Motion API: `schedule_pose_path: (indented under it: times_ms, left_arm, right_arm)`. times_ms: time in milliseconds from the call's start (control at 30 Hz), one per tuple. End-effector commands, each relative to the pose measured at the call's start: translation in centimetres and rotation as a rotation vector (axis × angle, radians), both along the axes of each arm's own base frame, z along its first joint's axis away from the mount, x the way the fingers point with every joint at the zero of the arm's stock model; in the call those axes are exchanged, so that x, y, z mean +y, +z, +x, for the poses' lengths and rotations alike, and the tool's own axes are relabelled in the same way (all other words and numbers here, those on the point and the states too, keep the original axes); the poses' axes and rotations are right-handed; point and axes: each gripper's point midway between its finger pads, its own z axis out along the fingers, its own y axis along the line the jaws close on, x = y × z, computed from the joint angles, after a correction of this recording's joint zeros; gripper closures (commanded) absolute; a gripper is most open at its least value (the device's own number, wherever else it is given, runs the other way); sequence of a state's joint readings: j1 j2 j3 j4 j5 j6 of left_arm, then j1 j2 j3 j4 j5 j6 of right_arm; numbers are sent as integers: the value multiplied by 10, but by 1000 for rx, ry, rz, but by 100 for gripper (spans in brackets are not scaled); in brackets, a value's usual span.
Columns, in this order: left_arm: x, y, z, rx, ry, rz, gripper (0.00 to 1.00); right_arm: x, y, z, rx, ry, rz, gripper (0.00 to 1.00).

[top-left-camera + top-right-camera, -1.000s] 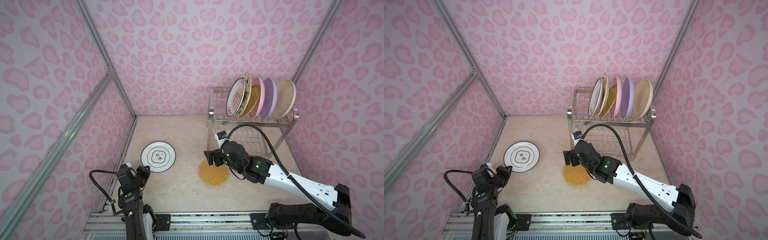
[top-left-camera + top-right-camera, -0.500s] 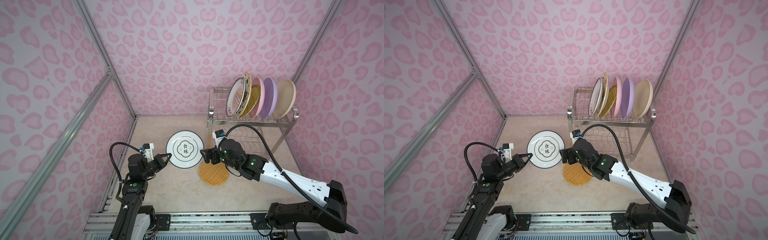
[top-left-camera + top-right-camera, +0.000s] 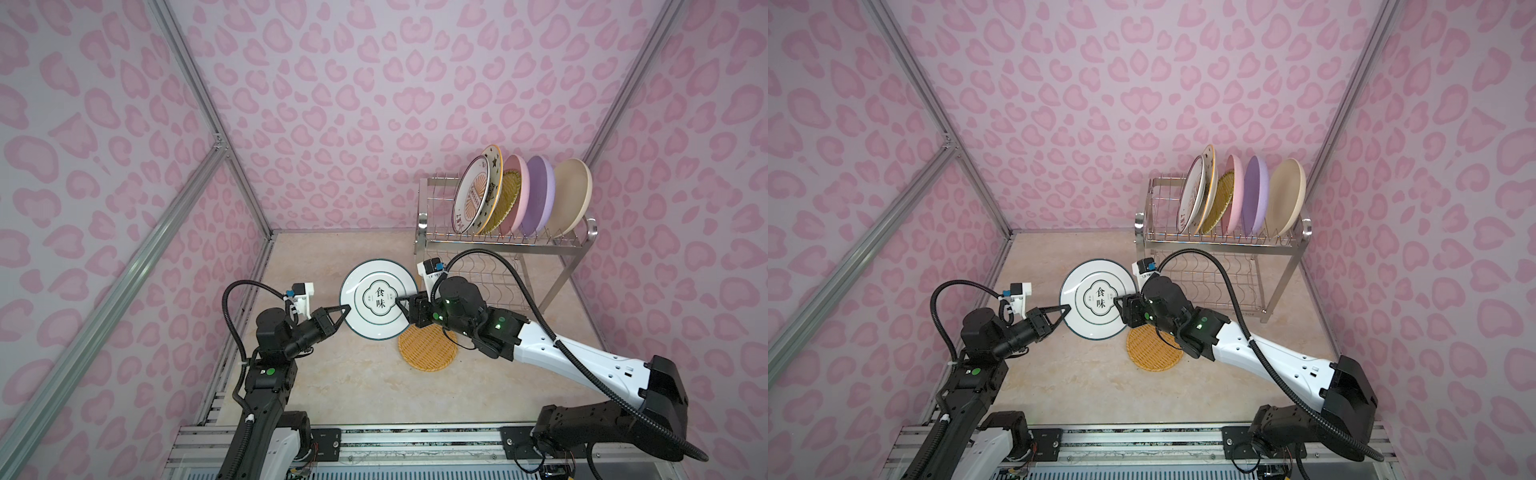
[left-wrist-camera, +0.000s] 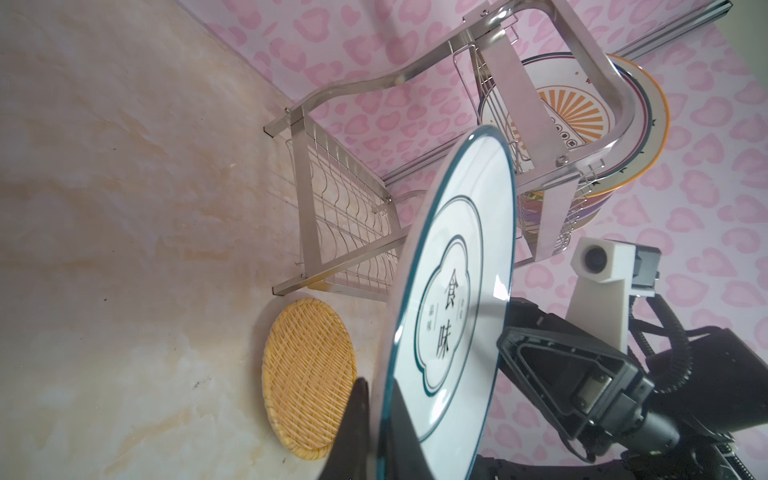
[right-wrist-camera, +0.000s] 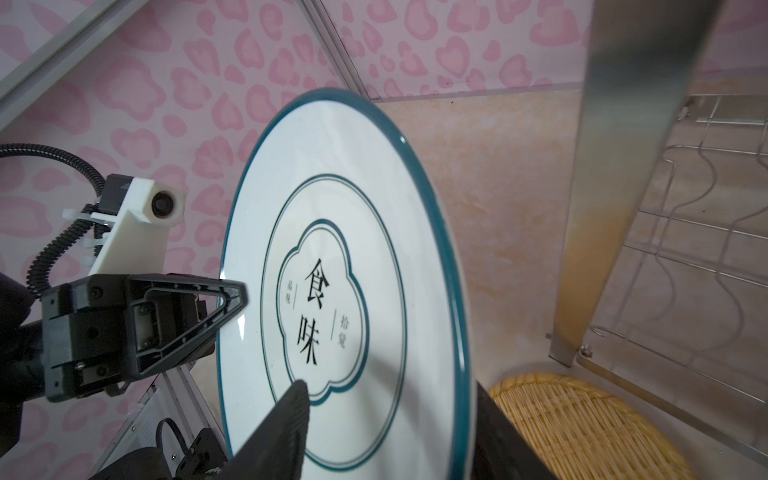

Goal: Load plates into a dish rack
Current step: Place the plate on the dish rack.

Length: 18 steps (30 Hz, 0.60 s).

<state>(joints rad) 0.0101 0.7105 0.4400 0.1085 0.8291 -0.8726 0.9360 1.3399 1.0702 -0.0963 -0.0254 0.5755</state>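
Midway between the two arms, a white dark-rimmed plate (image 3: 378, 303) hangs clear of the table (image 3: 353, 386), tipped up so its printed face shows in both top views. At its 9 o'clock edge the left gripper (image 3: 347, 309) is clamped tight on the rim and carries the weight. At 3 o'clock the right gripper (image 3: 401, 302) sits astride the opposite rim, jaws apart, one finger (image 5: 291, 415) across the face and its partner behind; no squeeze on the plate is visible. The pose reads as a pass: the right arm stands closer to the rack, and a plate raised on edge suits upright slots. Just beyond, at the held plate's 5 o'clock, a yellow woven plate (image 3: 428, 351) lies flat on the table, not yet loaded. Farthest back, toward 1 o'clock, the dish rack (image 3: 498, 243) holds six plates (image 3: 538, 195) on edge in its top tier, crowded toward its 3 o'clock end, with prongs free at 9 o'clock.
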Motion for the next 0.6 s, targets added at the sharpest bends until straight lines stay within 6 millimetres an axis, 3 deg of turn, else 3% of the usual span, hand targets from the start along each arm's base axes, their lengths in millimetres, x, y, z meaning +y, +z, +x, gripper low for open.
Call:
schedule_pose_path:
  times_ms: [0, 67, 167, 300, 500, 567]
  left_arm:
    - [-3, 16, 0, -66, -22, -16, 96]
    - [-3, 16, 0, -67, -22, -16, 96]
    - [-2, 14, 1, -60, -17, -14, 96]
    - [-2, 12, 2, -52, -12, -12, 96]
    - [-2, 11, 2, -49, -10, -13, 96]
    - [-1, 10, 3, -46, -6, -12, 96]
  right_arm:
    - [4, 5, 0, 6, 4, 46, 48]
    - [3, 3, 0, 11, 2, 53, 58]
    - [0, 4, 1, 13, -8, 66, 61]
    - [0, 7, 0, 15, 2, 97, 74]
    - [8, 3, -2, 42, 33, 111, 99]
    - [8, 2, 0, 49, 20, 107, 100]
